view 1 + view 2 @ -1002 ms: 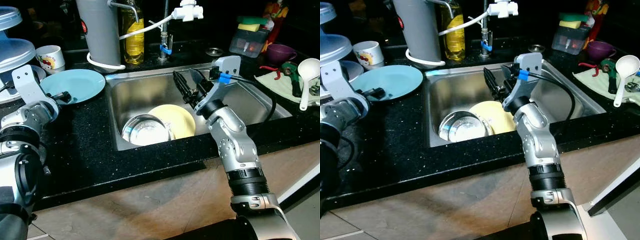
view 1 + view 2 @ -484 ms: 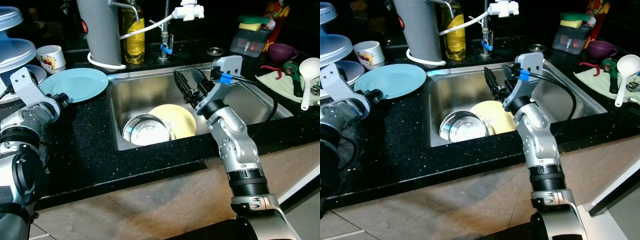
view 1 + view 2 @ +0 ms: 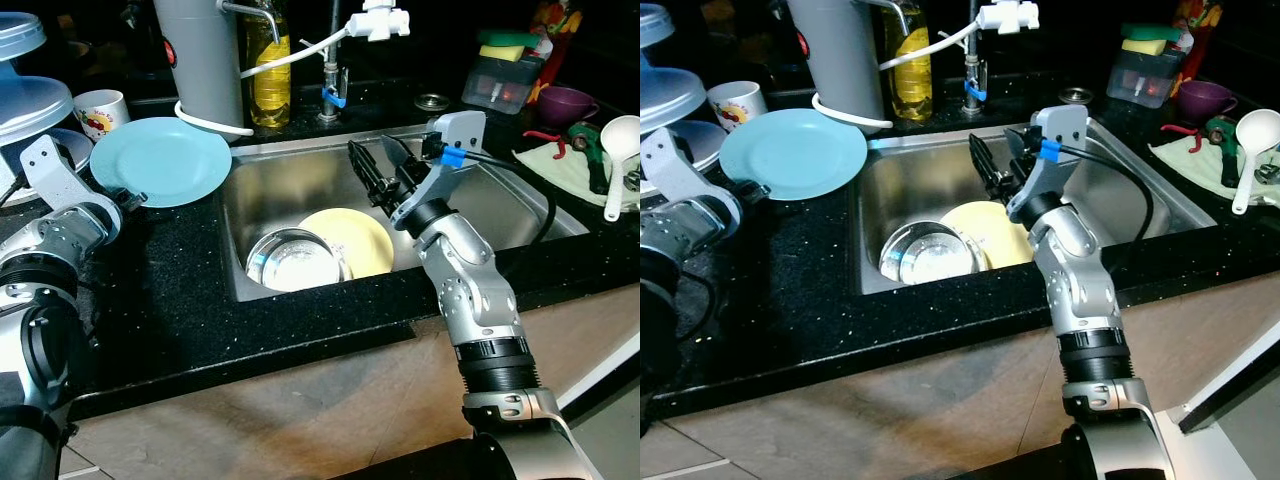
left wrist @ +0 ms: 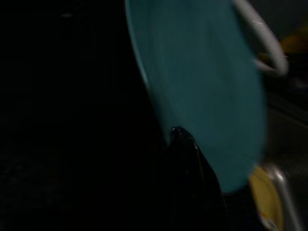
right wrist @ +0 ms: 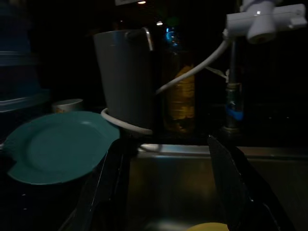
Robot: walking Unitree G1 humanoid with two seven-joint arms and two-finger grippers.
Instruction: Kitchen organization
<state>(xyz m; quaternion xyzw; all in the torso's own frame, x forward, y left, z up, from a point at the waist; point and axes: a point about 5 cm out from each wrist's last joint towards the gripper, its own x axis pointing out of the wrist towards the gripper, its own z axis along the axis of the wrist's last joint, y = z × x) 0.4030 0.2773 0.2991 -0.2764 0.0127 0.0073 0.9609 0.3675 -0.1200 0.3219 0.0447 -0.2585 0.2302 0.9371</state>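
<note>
Left gripper (image 3: 137, 199) jaws clamped on blue plate (image 3: 160, 161) rim, beside sink (image 3: 520, 215).

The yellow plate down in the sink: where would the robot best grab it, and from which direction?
Probably by its far rim, coming from above. The yellow plate lies in the sink with its near-left edge tucked under the steel bowl, so that side is blocked. The right gripper, fingers apart, hovers above the exposed rim. A flat plate offers only its thin edge to pinch.
</note>
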